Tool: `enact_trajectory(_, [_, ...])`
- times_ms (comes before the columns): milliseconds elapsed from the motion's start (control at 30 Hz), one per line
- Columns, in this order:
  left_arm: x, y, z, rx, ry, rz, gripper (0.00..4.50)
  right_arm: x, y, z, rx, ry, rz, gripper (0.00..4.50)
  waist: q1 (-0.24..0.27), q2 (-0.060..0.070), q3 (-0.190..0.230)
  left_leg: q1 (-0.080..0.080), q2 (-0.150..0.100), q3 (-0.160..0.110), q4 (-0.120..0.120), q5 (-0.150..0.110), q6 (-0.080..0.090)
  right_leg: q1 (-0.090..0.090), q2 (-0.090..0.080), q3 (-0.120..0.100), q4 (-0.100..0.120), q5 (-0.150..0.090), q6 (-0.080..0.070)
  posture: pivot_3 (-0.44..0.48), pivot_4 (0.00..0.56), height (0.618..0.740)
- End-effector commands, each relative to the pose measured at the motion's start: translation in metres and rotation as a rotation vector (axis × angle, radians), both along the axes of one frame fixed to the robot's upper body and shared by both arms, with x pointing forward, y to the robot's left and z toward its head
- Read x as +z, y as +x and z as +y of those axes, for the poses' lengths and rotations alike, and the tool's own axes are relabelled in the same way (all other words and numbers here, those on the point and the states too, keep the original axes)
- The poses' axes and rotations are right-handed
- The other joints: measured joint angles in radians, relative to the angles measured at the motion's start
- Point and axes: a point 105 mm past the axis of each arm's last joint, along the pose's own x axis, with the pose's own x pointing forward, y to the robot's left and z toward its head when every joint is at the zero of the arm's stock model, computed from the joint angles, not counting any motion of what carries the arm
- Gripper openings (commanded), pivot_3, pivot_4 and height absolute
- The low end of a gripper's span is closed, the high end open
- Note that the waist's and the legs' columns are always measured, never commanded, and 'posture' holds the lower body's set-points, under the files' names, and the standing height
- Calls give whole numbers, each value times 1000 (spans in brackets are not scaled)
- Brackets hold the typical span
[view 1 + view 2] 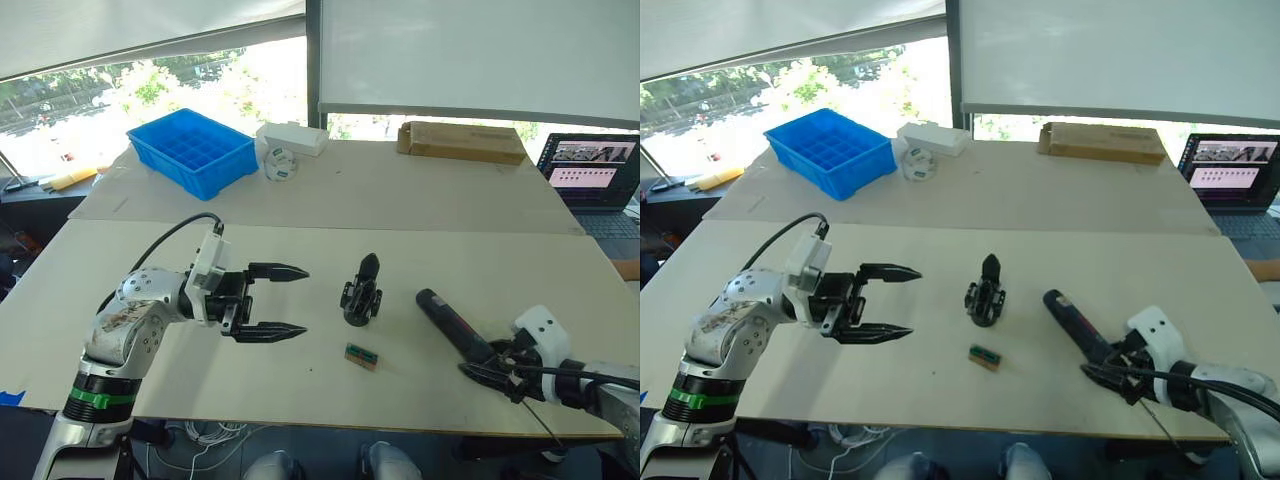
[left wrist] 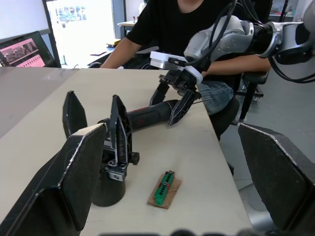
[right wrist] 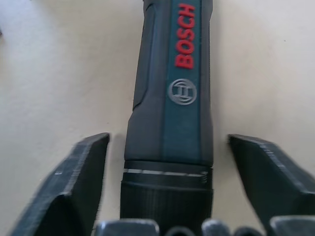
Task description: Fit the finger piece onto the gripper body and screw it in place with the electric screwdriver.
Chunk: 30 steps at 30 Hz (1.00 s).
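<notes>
While the right gripper (image 1: 487, 368) straddled the electric screwdriver (image 3: 170, 103) at four o'clock on the table (image 1: 300, 400), its fingers were spread and not yet clamping, probably lined up to lift it. The gripper body (image 1: 361, 293) stood upright at center; the left gripper (image 1: 275, 300) hovered open at nine o'clock, facing it.

I'm seeing a beige table (image 1: 300, 250) butting against a second table (image 1: 420, 185) behind, daylight pouring through the windows (image 1: 180, 80), white blinds (image 1: 470, 55) hanging partly down. A laptop (image 1: 590, 170) is sitting at the right edge.
</notes>
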Motion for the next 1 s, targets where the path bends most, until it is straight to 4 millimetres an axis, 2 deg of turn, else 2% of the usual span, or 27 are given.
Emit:
enact_trajectory(33, [6,-2,-3,-2,-30,-4,4500,28,-2,1,61,-24,-4,4473,1,0,0,0,0,0,0,0,0,0,0,0,0,0,0,0,150,740])
enact_trajectory(200, [2,-5,-6,-13,-35,18,4500,35,-7,-6,49,-135,152,4473,2,-1,0,0,0,-1,0,0,0,0,-1,0,0,0,0,0,150,740])
enact_trajectory(433, [0,-10,-7,-30,-36,29,4500,39,-16,4,84,-256,355,4473,0,-2,1,-3,0,-4,1,0,0,-2,-4,0,-1,1,-2,0,150,740])
enact_trajectory(533, [-4,-16,-7,-57,-14,26,4500,39,-10,4,61,-291,385,4473,0,-3,2,-4,0,-5,1,0,0,-2,-5,0,-1,1,-2,0,150,740])
enact_trajectory(667, [-4,-18,-8,-63,-16,32,4500,33,1,-5,51,-410,394,4473,2,-4,2,-5,0,-5,1,0,1,-2,-6,-1,-1,1,-2,0,150,740])
enact_trajectory(1000, [-8,-23,-7,-73,8,33,4500,27,20,3,53,-415,410,4473,-5,-4,2,-5,0,-4,1,0,1,-3,-6,-3,-1,1,-2,0,150,740])
